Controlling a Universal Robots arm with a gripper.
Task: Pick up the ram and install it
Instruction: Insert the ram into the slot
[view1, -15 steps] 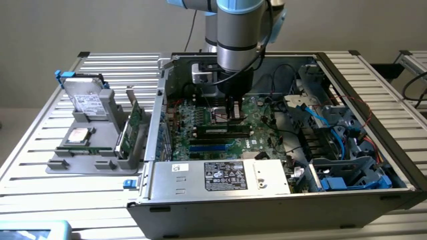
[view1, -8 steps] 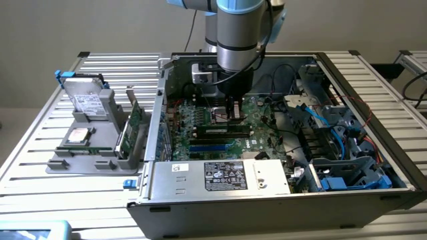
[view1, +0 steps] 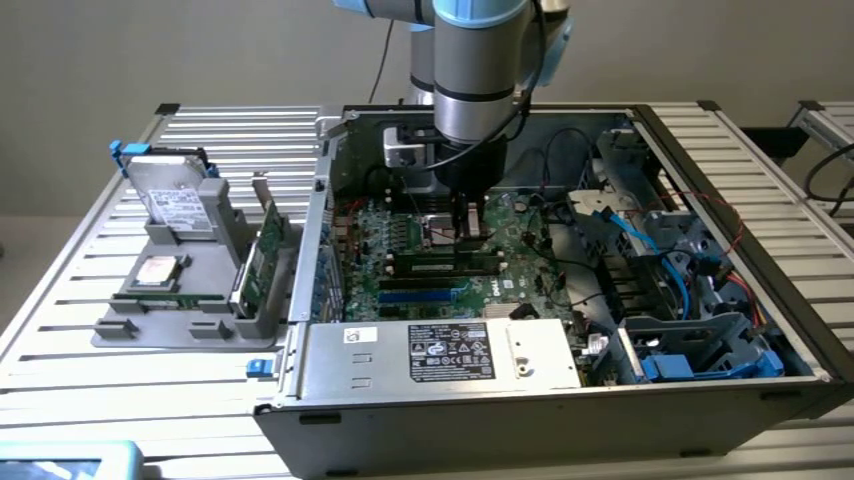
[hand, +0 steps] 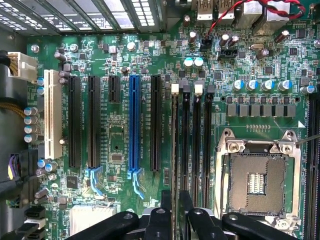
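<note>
Open PC case (view1: 534, 430) lies on its side on a slatted metal surface (view1: 160, 375). The arm reaches down into it from above. The hand (view1: 467, 236) is low over the motherboard (view1: 400, 235), at the bank of memory slots.

The ram (view1: 447, 266) stands on edge in one of those slots, running along the slot, with the hand right on its top edge at about mid-length. In the wrist view the ram (hand: 174, 150) is seen edge-on as a thin strip in the outermost of four parallel dark slots, on the side towards the expansion slots. The hand (hand: 175, 196) is part open around the ram, one finger on each side with only a narrow gap between them. Cannot tell whether the ram is fully seated.

Empty CPU socket (hand: 257, 175) lies just beyond the four slots. A blue expansion slot (hand: 134, 120) and a white one (hand: 51, 120) lie on the other side.

In the exterior view a labelled power supply (view1: 441, 350) sits at the case's near edge. On that view's left, outside the case, a grey holder (view1: 147, 325) carries a silver hard drive (view1: 174, 195) and an upright green expansion card (view1: 274, 235).
</note>
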